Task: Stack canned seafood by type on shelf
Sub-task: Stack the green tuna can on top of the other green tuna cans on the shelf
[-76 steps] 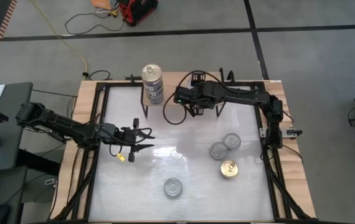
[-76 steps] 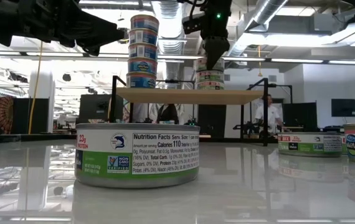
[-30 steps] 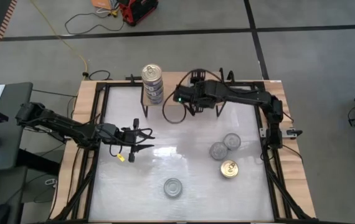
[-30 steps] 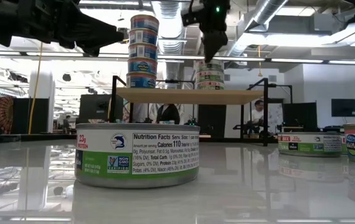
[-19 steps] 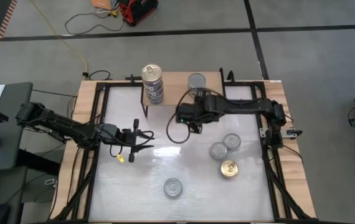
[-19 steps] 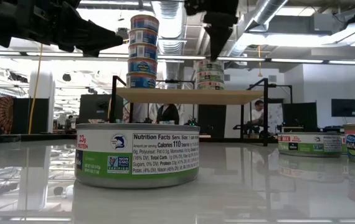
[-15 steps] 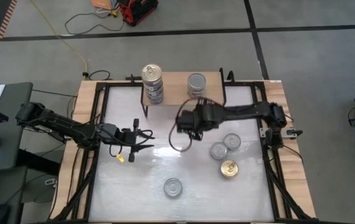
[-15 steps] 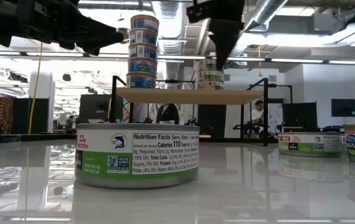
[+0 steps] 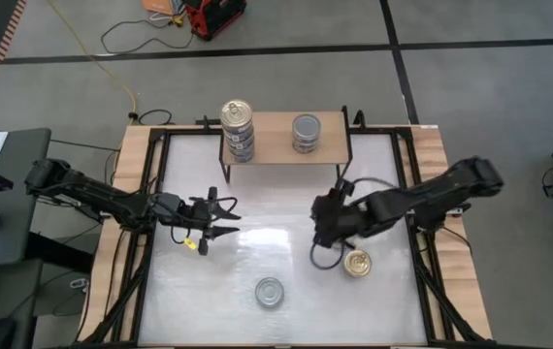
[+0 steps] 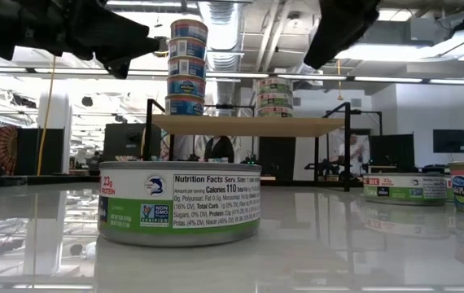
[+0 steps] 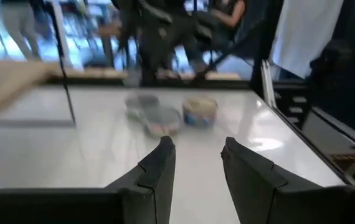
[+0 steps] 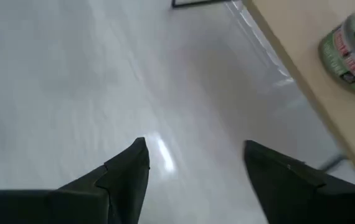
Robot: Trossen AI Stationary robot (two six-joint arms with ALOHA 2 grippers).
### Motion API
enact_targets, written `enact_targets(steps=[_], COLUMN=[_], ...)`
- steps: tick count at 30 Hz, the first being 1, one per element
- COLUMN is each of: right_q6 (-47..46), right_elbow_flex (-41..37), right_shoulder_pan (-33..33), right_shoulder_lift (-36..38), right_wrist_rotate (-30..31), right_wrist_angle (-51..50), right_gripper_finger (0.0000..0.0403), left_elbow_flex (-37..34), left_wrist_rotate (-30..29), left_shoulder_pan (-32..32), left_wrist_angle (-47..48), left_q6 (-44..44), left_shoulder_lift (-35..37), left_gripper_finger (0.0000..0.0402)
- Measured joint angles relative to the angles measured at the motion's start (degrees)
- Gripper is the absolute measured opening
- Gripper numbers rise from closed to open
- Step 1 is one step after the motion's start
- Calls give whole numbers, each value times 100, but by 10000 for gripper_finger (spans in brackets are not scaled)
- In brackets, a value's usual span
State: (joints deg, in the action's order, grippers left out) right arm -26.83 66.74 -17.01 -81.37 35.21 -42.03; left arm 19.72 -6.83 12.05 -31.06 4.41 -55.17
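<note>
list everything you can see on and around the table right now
shelf: one, light wood on black legs, far edge of the table
tall can stack: one, gold-topped, five cans in the low view, shelf's left end
short can stack: one, silver-topped, shelf's right part
gold-topped can: one, on the table beside the right gripper
silver-topped can: one, near the table's front edge
table: one, white top
red object: one, on the floor beyond the table
left gripper: open, empty, left side of table
right gripper: open, empty, right of centre
</note>
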Motion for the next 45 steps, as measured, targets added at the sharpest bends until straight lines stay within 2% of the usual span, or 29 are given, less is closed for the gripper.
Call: enact_targets(steps=[3, 5, 10, 15, 18, 21, 25, 28, 33, 36, 42, 45], right_q6=[-16, -294, -1460, -2077, -2053, -1703, -1506, -1610, -1808, -1871, -2164, -2293], right_elbow_flex=[-832, -1261, -1847, -1903, -1903, -1901, -1901, -1867, -1396, -972, -395, -366], right_shoulder_pan=[9, -48, -184, -346, -466, -623, -834, -995, -1137, -1288, -1787, -1987], right_shoulder_lift=[470, 690, 857, 792, 644, 313, -327, -768, -958, -900, -765, -765], right_wrist_rotate=[-231, -271, -928, -1034, -1021, -989, -718, -655, -671, -625, 166, 427], right_wrist_angle=[926, 1147, 815, 376, 818, 1866, 3171, 3682, 3202, 2319, 1019, 818], right_gripper_finger=[286, 286, 286, 286, 286, 286, 286, 286, 286, 286, 286, 286], left_elbow_flex=[242, 421, 601, 687, 696, 722, 1146, 1658, 2722, 3284, 4196, 4388], left_wrist_rotate=[70, -80, -315, -703, -585, -303, -246, -244, -323, -235, -1015, -974], left_shoulder_pan=[144, 280, 570, 615, 641, 756, 1048, 1269, 1387, 1387, 1386, 1382], left_wrist_angle=[806, 1285, 1402, 1350, 885, 526, 484, 607, 1905, 2674, 3958, 4144], left_q6=[294, 446, 764, 1052, 1398, 1812, 2199, 2334, 2766, 2972, 3389, 3453], left_shoulder_lift=[-38, -38, -38, -343, -815, -1414, -2270, -2919, -3835, -4277, -4727, -4837], left_gripper_finger=[128, 128, 128, 128, 128, 128, 128, 128, 128, 128, 128, 132])
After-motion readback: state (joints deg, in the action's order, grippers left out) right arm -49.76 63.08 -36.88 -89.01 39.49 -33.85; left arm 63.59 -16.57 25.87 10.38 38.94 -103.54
